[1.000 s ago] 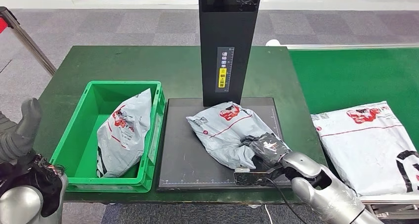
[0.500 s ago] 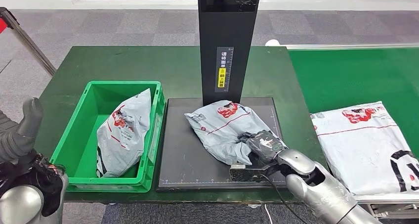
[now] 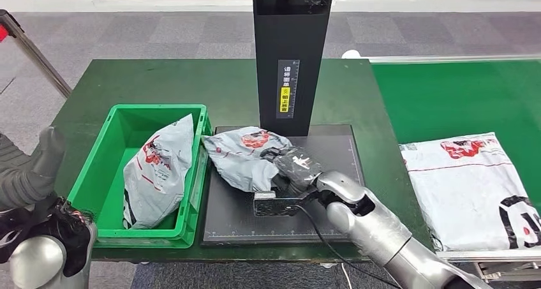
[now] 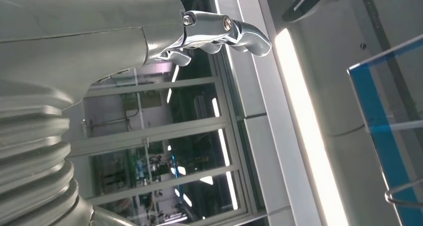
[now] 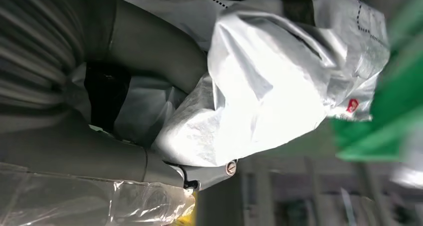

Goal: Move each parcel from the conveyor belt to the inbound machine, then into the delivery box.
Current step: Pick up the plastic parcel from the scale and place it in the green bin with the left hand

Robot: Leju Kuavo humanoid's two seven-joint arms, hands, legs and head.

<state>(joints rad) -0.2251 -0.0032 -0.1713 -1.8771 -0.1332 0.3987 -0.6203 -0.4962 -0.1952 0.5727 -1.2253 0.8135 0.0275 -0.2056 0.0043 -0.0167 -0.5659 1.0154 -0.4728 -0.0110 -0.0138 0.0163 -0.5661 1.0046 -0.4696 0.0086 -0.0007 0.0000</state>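
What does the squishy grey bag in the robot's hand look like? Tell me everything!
The held parcel is a soft, crinkled grey plastic mailer bag with a red logo and a thin red line. The right hand grips one end. It is held tilted above the dark scanner platform, and its far corner reaches the rim of the green box. Its skin looks shiny and wrinkled in the right wrist view.

Parcel-sorting station: green conveyor belt [image 3: 459, 97]; black inbound machine [image 3: 290, 53]; green delivery box [image 3: 108, 174]; grey parcels [image 3: 469, 187].
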